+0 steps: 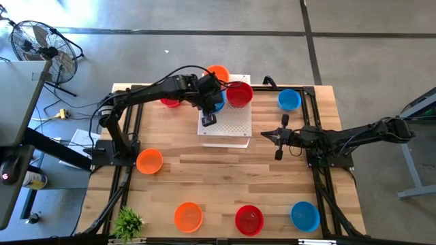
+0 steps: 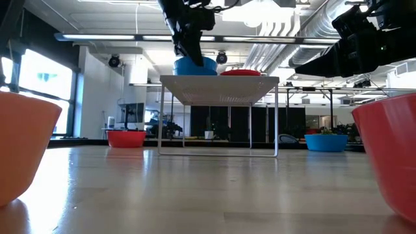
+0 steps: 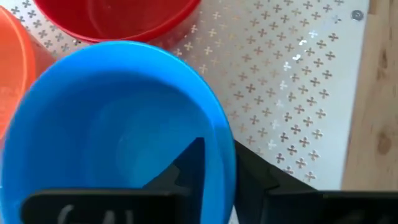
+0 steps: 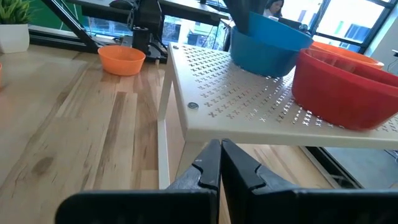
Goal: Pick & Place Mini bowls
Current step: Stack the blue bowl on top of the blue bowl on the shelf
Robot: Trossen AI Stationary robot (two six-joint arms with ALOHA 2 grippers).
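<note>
A blue mini bowl (image 3: 112,137) sits on the raised white perforated board (image 1: 228,128), next to a red bowl (image 1: 240,94) and an orange bowl (image 1: 218,71). My left gripper (image 3: 221,155) is letting go of the blue bowl (image 1: 219,103), its fingers open, one on each side of the bowl's wall. In the right wrist view the blue bowl (image 4: 267,43) rests by its base on the board (image 4: 236,99). My right gripper (image 4: 221,165) waits shut and level beside the board's right edge (image 1: 271,135), holding nothing. My left gripper has one finger (image 3: 186,165) inside the blue bowl and the other (image 3: 267,186) outside it, with the rim (image 3: 224,149) between them. It slants down from above. The bowl stands on the board. Whether either finger touches the wall, I cannot tell.
On the wooden table stand more bowls: red (image 1: 170,102) behind the left arm, blue (image 1: 289,100) at the far right, orange (image 1: 149,161) at the left, and orange (image 1: 189,216), red (image 1: 249,219) and blue (image 1: 304,215) along the near edge. A small plant (image 1: 128,223) stands at the near left.
</note>
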